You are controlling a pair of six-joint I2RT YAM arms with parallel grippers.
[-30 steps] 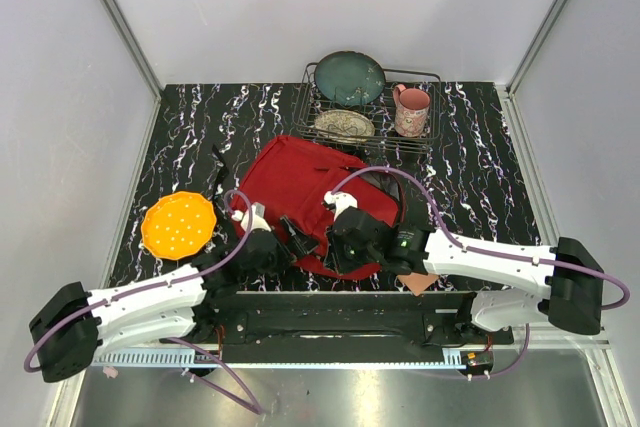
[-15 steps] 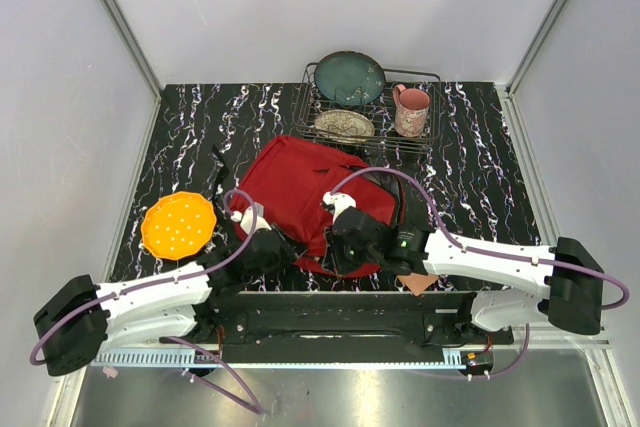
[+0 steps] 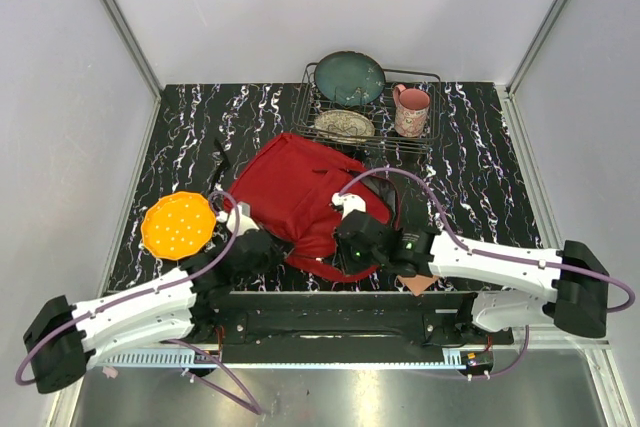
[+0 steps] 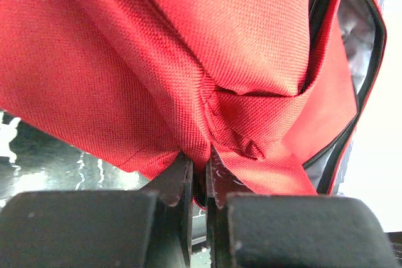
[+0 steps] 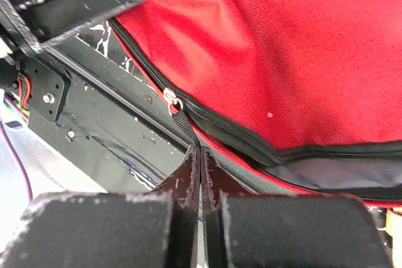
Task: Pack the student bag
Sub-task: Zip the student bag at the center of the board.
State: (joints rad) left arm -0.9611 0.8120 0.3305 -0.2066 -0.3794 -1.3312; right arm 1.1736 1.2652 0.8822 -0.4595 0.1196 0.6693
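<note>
Left fingers (image 4: 179,183) tip-deep in student bag (image 4: 188,61)

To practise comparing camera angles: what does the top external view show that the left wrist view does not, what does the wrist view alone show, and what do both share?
Only the top external view: the orange disc, the wire rack holding a teal plate, and the pink mug. Only the left wrist view: the left jaws shut on a pinched fold of red fabric, and the grey lining inside the open zip. Both: the student bag lying on the black marbled table.
</note>
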